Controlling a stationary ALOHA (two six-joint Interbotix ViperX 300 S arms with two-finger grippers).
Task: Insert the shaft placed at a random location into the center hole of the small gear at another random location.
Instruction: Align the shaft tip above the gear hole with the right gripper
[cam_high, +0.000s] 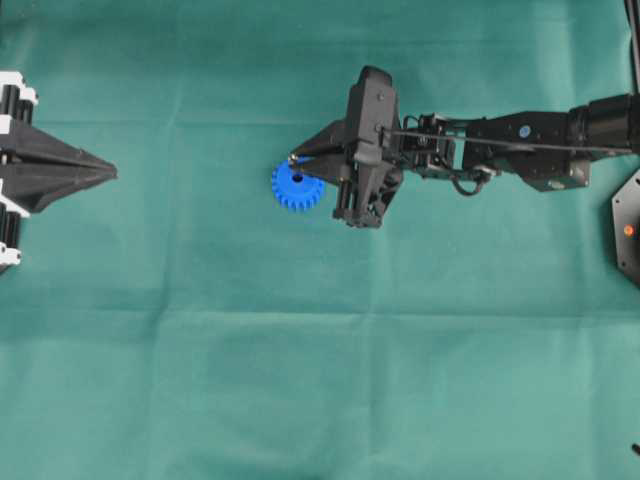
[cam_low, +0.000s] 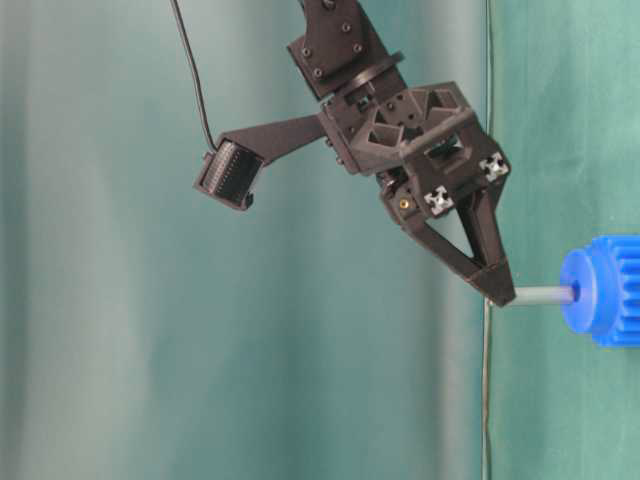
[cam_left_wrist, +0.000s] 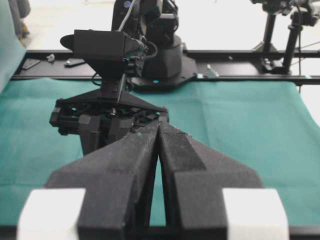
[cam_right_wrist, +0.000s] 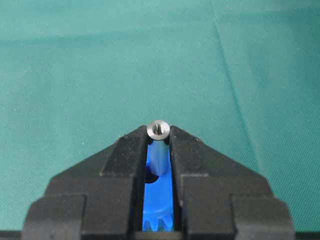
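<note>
The small gear (cam_high: 295, 187) lies flat on the green cloth, blue and toothed. My right gripper (cam_high: 293, 160) hangs right over it, shut on the shaft (cam_right_wrist: 158, 131), which stands upright between the fingertips. From table level the shaft (cam_low: 543, 295) reaches from the gripper tip (cam_low: 500, 290) to the hub of the gear (cam_low: 605, 290) and touches it. In the right wrist view a sliver of the dark center hole (cam_right_wrist: 149, 176) shows just left of the shaft's lower end, on the gear (cam_right_wrist: 159, 200). My left gripper (cam_high: 110, 173) sits far left, shut and empty (cam_left_wrist: 159, 125).
Green cloth (cam_high: 320, 350) covers the whole table. A black fixture with an orange dot (cam_high: 628, 228) sits at the right edge. A thin cable (cam_low: 487, 400) runs across the table-level view. The right arm's base and a black rail (cam_left_wrist: 240, 77) stand at the far end.
</note>
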